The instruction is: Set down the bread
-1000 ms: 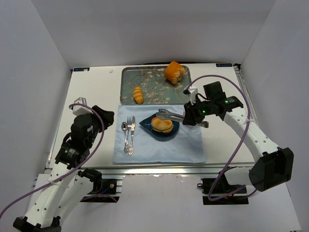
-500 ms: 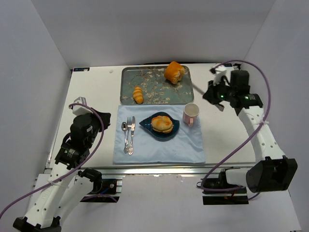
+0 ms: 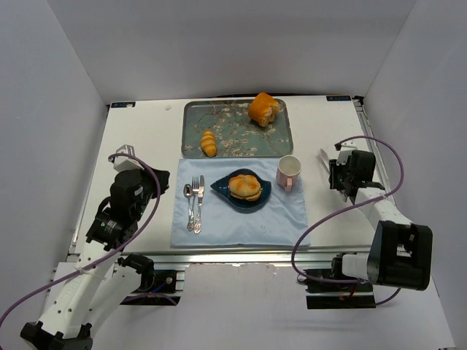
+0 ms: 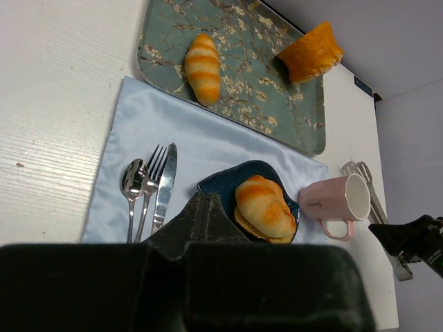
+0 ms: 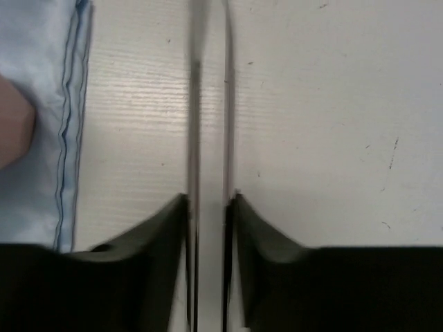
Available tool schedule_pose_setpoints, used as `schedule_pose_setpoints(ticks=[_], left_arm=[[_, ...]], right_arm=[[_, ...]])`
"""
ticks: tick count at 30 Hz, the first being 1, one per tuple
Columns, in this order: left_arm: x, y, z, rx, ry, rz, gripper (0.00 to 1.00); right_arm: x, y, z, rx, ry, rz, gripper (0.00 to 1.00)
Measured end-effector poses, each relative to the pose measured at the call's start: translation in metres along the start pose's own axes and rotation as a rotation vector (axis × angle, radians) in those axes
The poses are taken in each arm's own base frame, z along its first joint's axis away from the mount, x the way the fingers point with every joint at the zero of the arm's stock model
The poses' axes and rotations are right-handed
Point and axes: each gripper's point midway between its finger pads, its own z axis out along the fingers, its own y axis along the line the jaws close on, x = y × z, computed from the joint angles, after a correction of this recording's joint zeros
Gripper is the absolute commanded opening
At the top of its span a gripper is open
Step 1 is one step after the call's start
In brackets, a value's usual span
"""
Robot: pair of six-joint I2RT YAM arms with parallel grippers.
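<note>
Where the white tabletop (image 3: 139,138) runs bare, open room lies down its left side beside the left arm and on the right strip between the light blue cloth placemat (image 3: 241,222) and the right edge. The grey-green floral metal tray (image 3: 237,142) sits near the far edge, just beyond the placemat. The right arm is folded low over that right strip, its right hand (image 5: 209,207) clamped from both sides on the two thin arms of the silver metal tongs (image 5: 226,104), which stretch forward just over the tabletop beside the placemat's stitched hem. The left arm is drawn back near the left side, its left hand (image 4: 201,204) pointing toward the setting with fingers pressed together on nothing. The golden-brown glazed bread roll (image 3: 245,187) rests in the middle of the dark blue leaf-shaped plate (image 3: 264,195), which sits on the placemat between the silver spoon, fork and knife (image 3: 194,204) and the pink ceramic mug (image 3: 289,172). A small striped bread roll (image 3: 209,142) and an orange torn bread chunk (image 3: 263,109) lie on the tray.
</note>
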Motion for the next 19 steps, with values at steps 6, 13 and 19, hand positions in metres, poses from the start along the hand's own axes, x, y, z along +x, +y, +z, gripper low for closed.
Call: schedule_pose_setpoints(ticks=[6,13,19], left_arm=[[-0.001,-0.001,-0.001,0.003,-0.005,-0.004,0.1],[-0.001,0.0,-0.001,0.001,-0.003,0.0,0.18],[-0.002,0.002,-0.006,0.0,-0.008,0.003,0.65]], right_arm=[[0.016,-0.009,0.022,0.018,0.053,0.0,0.78],[0.03,-0.013,0.026,0.005,0.133,0.024,0.85],[-0.046,-0.033,-0.002,0.061,0.011,-0.002,0.9]])
